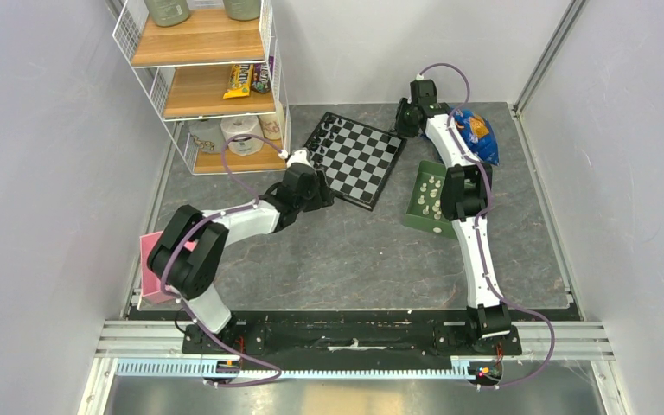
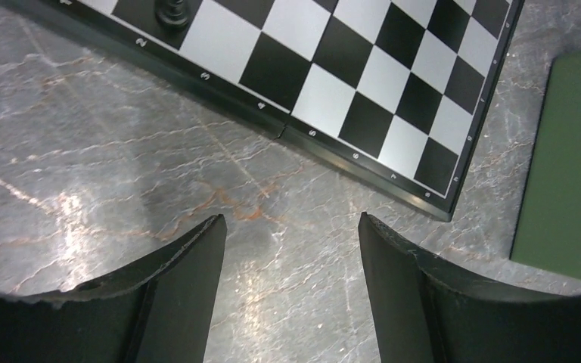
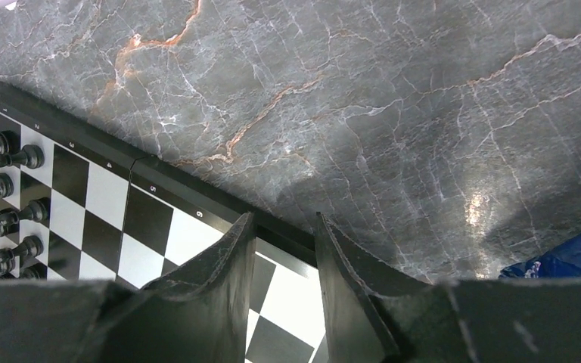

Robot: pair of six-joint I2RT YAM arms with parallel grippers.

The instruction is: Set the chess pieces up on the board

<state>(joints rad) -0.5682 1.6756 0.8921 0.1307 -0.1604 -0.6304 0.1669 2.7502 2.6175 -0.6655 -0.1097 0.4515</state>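
Observation:
The board [image 1: 359, 157] lies tilted at the back middle of the table. Black figures [image 1: 329, 135] stand along its far left edge. The cream-white chess pieces [image 1: 430, 192] sit in a green tray [image 1: 417, 216] right of the board. My left gripper [image 1: 314, 188] is open and empty, low over the table by the board's near left edge [image 2: 348, 155]; in its wrist view the gripper [image 2: 291, 219] faces bare table. My right gripper [image 1: 408, 118] is open and empty over the board's far right edge; the wrist view [image 3: 284, 219] shows the board [image 3: 106, 193] and black figures [image 3: 0, 185].
A wire shelf rack [image 1: 207, 78] with snacks and paper rolls stands at the back left. A blue snack bag [image 1: 477, 134] lies behind the tray and shows in the right wrist view [image 3: 567, 253]. A pink object [image 1: 150, 259] sits at the left edge. The green tray [image 2: 567, 151] shows right of the left gripper.

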